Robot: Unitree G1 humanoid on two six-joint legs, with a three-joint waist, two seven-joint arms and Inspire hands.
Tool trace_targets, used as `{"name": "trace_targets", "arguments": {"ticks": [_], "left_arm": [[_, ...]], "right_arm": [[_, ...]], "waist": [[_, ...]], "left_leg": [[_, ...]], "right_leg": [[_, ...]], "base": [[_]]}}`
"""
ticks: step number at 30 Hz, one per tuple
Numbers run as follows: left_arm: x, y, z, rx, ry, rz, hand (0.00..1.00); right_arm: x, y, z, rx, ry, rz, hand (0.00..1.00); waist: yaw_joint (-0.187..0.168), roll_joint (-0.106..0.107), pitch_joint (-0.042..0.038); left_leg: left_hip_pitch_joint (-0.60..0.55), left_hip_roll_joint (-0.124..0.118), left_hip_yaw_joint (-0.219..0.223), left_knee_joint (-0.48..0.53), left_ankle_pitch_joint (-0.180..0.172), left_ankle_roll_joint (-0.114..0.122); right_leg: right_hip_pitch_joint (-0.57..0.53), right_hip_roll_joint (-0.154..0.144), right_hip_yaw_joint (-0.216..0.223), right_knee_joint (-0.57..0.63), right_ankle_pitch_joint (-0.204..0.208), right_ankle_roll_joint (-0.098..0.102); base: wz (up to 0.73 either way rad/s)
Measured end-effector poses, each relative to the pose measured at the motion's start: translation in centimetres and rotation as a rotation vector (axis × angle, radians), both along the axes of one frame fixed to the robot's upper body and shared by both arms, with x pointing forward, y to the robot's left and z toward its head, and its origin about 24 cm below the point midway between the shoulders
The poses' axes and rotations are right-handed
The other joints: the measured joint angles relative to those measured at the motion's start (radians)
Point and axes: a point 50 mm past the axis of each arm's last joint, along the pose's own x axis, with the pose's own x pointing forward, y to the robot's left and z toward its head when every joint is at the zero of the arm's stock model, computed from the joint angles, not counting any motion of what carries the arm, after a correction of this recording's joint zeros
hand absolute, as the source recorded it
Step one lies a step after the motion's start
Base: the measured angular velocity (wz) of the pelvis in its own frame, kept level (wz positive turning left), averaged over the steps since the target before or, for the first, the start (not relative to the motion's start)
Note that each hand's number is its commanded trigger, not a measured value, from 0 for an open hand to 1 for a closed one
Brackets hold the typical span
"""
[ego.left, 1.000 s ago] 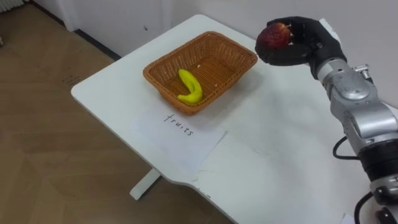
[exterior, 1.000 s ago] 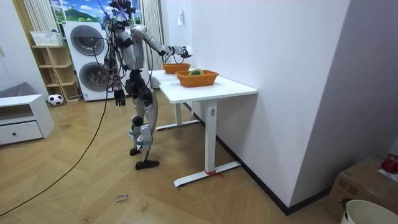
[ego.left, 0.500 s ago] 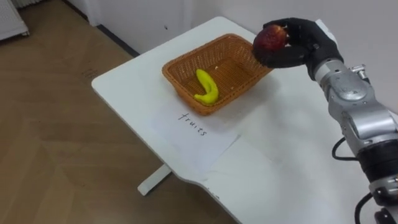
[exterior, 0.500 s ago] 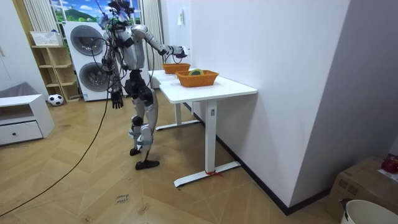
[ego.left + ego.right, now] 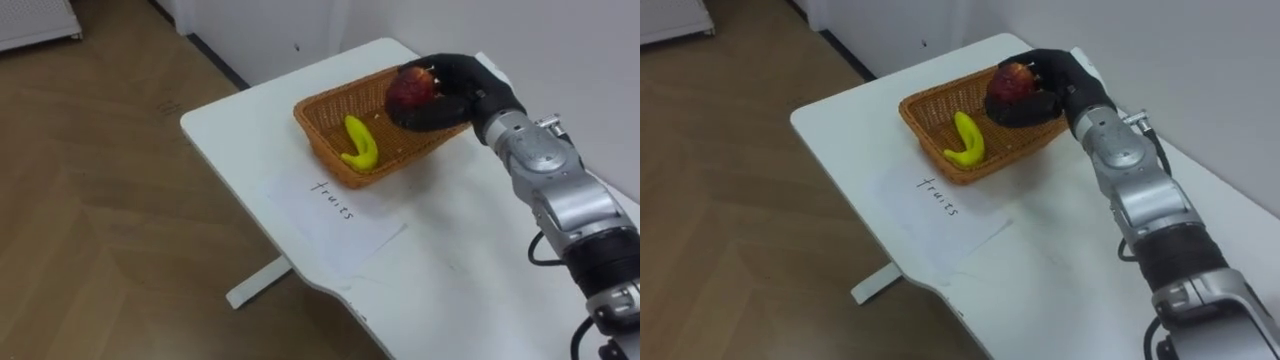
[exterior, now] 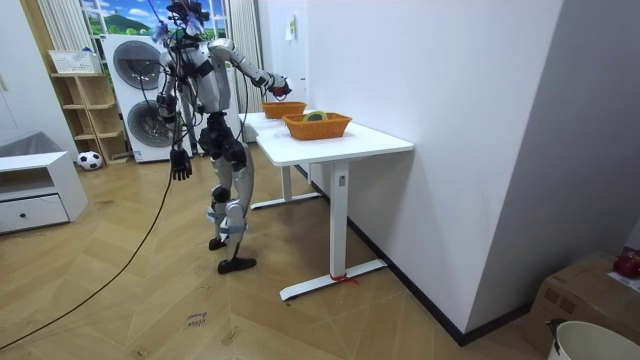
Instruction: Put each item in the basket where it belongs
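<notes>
My right hand [image 5: 450, 92] [image 5: 1045, 85] is shut on a red apple [image 5: 409, 88] [image 5: 1011, 80] and holds it over the far part of the wicker fruit basket [image 5: 325, 130] [image 5: 925, 125]. A yellow banana [image 5: 359, 143] [image 5: 964, 140] lies inside that basket. A white sheet with a handwritten label [image 5: 335, 200] lies in front of the basket on the white table [image 5: 240, 120]. In the room view I stand at the table's far end, right arm stretched to the far basket [image 6: 283, 108], left hand [image 6: 180, 164] hanging by my side with fingers relaxed.
A second wicker basket [image 6: 317, 124] with something green in it stands nearer the table's near end in the room view. The table's left edge drops to wooden floor [image 5: 100, 200]. A wall runs close behind the table.
My right hand has carried the apple from beside the basket to over its far part and lower. The head camera has shifted, so the basket sits further right in view.
</notes>
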Motion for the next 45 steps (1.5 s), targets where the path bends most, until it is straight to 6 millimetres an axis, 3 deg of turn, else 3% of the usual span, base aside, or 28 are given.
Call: {"name": "trace_targets", "arguments": {"ticks": [2, 9, 31, 35, 37, 40, 43, 45], "left_arm": [[-0.1, 0.1, 0.0, -0.002, 0.003, 0.007, 0.0], [-0.5, 0.3, 0.1, -0.005, 0.017, 0.006, 0.0], [-0.5, 0.6, 0.2, 0.004, 0.029, 0.011, 0.0], [0.1, 0.5, 0.3, -0.001, 0.011, 0.004, 0.0], [0.6, 0.5, 0.3, -0.001, -0.008, -0.003, 0.0], [1.0, 0.4, 0.3, -0.001, -0.023, -0.008, 0.0], [1.6, 0.6, 0.5, 0.013, -0.05, -0.026, 0.0], [1.7, 0.6, 0.6, 0.015, -0.067, -0.031, 0.0]], "right_arm": [[0.0, 0.0, 0.0, 0.0, 0.001, -0.001, 0.0], [-0.4, 0.0, -0.8, -0.004, 0.022, -0.002, 0.0], [-0.4, -0.3, -1.1, -0.013, 0.032, -0.016, 0.0], [-0.4, -0.3, -1.0, -0.016, 0.029, -0.015, 0.0], [-0.3, -0.6, -0.8, -0.012, 0.024, -0.024, 0.0], [-0.3, -0.9, -0.4, 0.001, 0.012, -0.031, 0.0], [-0.3, -1.7, 1.9, 0.027, -0.085, -0.049, 0.0], [-0.4, -2.3, 3.5, 0.024, -0.149, -0.058, 0.0]], "waist": [[0.001, -0.004, -0.0003], [0.001, -0.02, -0.0033], [-0.014, -0.017, -0.0046], [-0.037, -0.005, -0.0099], [-0.052, 0.006, -0.0085], [-0.082, 0.024, -0.0157], [-0.134, 0.036, -0.0174], [-0.147, 0.036, -0.0171]], "left_leg": [[0.0, 0.0, 0.001, 0.0, 0.0, 0.0], [0.001, -0.001, 0.001, 0.002, 0.0, 0.0], [0.0, -0.002, -0.001, 0.003, 0.0, 0.0], [-0.01, -0.002, 0.0, 0.013, 0.0, 0.0], [-0.014, -0.002, 0.0, 0.015, 0.0, 0.0], [-0.01, -0.002, 0.004, 0.015, 0.0, 0.0], [-0.011, 0.0, 0.013, 0.013, 0.0, 0.0], [-0.001, 0.004, 0.033, 0.011, 0.001, 0.001]], "right_leg": [[0.0, 0.0, 0.0, 0.0, 0.0, 0.0], [0.007, 0.0, 0.0, 0.0, 0.0, 0.0], [0.011, 0.0, 0.0, -0.003, 0.0, 0.0], [-0.003, 0.0, 0.003, -0.002, 0.0, 0.0], [-0.003, 0.0, 0.003, -0.001, 0.0, 0.0], [-0.005, -0.001, 0.008, 0.0, 0.0, 0.0], [-0.005, -0.001, 0.013, 0.0, 0.0, 0.0], [-0.004, -0.001, 0.032, 0.0, 0.0, -0.001]], "base": [[0.0], [0.0], [0.0], [0.0], [0.0], [-0.04], [-0.04], [-0.2]]}}
